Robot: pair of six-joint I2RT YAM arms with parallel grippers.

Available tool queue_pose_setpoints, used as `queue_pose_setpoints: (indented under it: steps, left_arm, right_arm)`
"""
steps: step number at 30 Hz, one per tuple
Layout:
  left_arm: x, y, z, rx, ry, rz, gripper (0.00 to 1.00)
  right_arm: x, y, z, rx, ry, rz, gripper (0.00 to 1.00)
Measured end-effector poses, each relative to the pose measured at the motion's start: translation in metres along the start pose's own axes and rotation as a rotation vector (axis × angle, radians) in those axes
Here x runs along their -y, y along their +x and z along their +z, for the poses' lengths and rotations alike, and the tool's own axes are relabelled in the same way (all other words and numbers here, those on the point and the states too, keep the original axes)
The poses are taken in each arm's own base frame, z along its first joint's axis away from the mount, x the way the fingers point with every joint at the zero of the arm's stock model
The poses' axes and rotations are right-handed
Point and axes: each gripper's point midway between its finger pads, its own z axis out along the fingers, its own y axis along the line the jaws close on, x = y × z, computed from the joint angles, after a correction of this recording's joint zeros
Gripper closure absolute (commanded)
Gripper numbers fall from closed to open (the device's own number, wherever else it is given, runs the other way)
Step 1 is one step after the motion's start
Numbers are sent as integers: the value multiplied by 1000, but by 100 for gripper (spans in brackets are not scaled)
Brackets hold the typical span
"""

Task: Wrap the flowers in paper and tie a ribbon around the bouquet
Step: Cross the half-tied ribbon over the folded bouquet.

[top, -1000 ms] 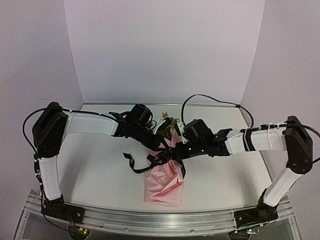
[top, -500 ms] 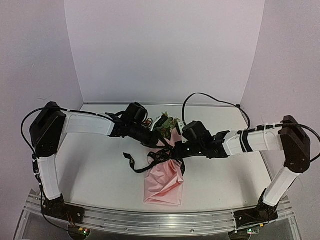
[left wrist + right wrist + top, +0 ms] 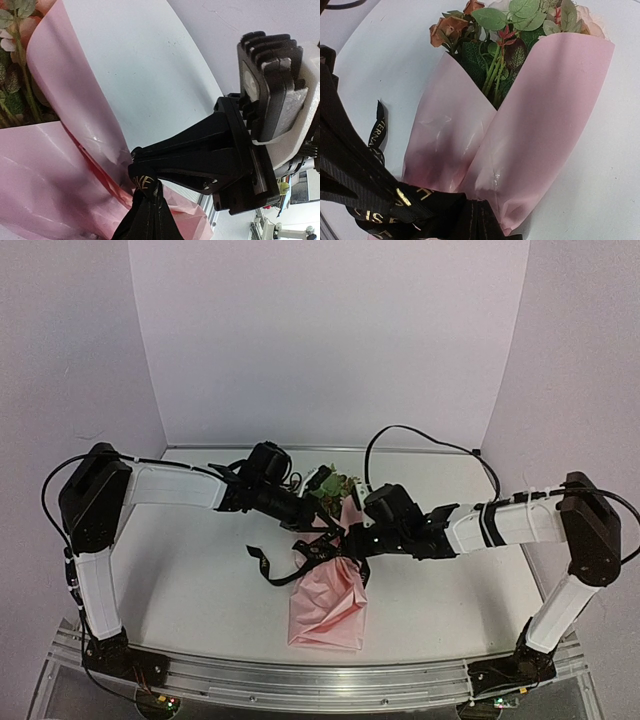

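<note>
Black ribbon pinched in left claw, right claw.

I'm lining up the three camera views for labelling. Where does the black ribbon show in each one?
Top external: ribbon at centre, around the bouquet's middle, one tail trailing left.
Left wrist: ribbon at bottom centre, pinched in the left gripper's tips.
Right wrist: ribbon in the bottom-left corner, gold lettering showing.
Shared landmark: the pink paper, in all three views.

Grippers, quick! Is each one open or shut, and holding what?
Left gripper: shut on the ribbon.
Right gripper: shut, on the ribbon too, it seems.
</note>
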Motion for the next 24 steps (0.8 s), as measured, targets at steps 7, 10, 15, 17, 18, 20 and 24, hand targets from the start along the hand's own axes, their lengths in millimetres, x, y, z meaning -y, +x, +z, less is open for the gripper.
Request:
queue_pose_setpoints:
  steps: [7, 10, 15, 17, 18, 20, 24]
  left_arm:
    - [-14, -3, -3, 20, -61, -39, 100]
    - [-17, -5, -4, 27, -74, -43, 100]
    - [-21, -5, -3, 29, -84, -48, 100]
    - [-23, -4, -2, 27, -88, -51, 100]
    - [-24, -3, -2, 25, -90, -53, 100]
    - [-26, -2, -1, 22, -93, -58, 100]
    - [-27, 0, -1, 14, -98, -65, 100]
  right_arm:
    - [2, 8, -8, -27, -23, -15, 70]
    - [-3, 7, -15, -36, -68, -30, 64]
    - [-12, 3, -30, -42, -136, -65, 55]
    - [-16, 4, -37, -55, -161, -89, 56]
    - [-18, 6, -40, -64, -174, -101, 56]
    - [-21, 13, -44, -101, -203, -131, 57]
    - [-25, 34, -50, -196, -248, -202, 56]
